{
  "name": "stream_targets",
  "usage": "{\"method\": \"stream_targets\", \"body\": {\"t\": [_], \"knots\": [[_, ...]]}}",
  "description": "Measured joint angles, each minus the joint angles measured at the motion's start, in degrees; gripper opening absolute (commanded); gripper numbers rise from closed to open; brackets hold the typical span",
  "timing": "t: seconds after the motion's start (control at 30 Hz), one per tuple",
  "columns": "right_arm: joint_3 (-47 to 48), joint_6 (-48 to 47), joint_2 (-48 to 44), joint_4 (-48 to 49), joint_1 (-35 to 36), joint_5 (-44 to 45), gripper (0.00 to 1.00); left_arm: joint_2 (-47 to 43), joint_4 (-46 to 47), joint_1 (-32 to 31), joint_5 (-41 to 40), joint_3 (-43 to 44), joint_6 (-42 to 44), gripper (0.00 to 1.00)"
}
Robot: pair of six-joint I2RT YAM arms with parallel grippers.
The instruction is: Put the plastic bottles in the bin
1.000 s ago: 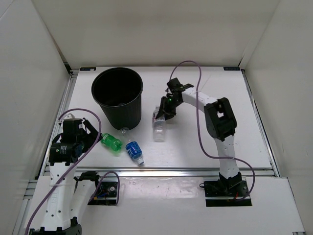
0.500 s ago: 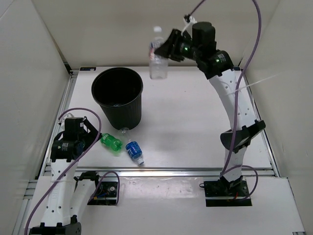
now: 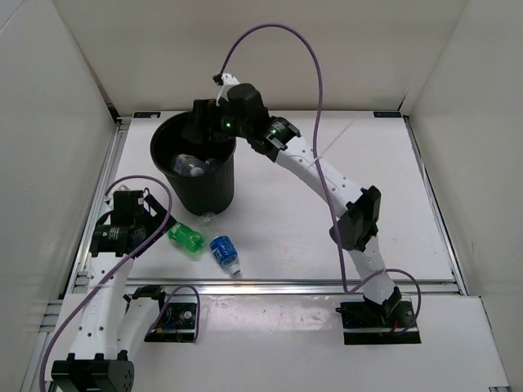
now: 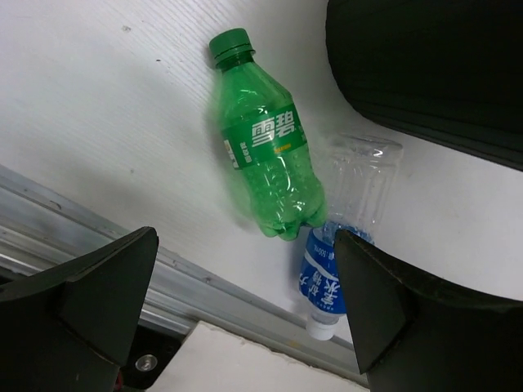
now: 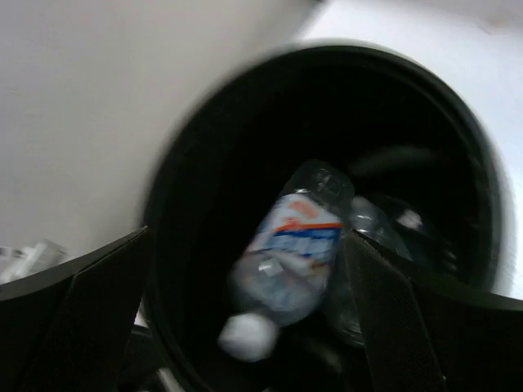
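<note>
Clear bottles in the bin [image 3: 214, 192] beneath the right hand [image 3: 206, 135]

Arms [image 3: 315, 169]: white links, black joints
Cables [image 3: 278, 25]: purple, thin, looping
Bases [image 3: 372, 317]: black blocks with small screws
Wrist light [image 3: 226, 124]: green
Tool fingers [image 4: 90, 298]: black, wedge-shaped, matte

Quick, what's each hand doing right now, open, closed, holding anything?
Left hand: open, empty, above the green bottle.
Right hand: open, empty, over the bin with clear bottles inside.
</note>
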Motion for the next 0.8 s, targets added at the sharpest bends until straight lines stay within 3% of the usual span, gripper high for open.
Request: {"method": "stream_targets", "body": {"t": [0.17,0.33,0.47,0.8], "knots": [[-11.9,-2.5,-11.5,-6.1,-3.7,6.2,1.0,2.6,3.1,0.4,1.4,-3.1,-2.3,1.0],[-13.7,-3.9,-26.2,-8.1,-11.3,9.4,1.0,4.5,7.0,1.8,1.8,-6.9,-4.5,1.0],[-13.7,-4.9,-34.2,-8.9,-12.4,10.1,1.0,6.3,9.9,2.5,2.0,-9.0,-7.4,1.0],[-13.9,-7.0,-30.2,-15.6,-11.9,8.0,1.0,11.1,18.2,2.5,4.3,-13.4,-14.2,1.0]]}}
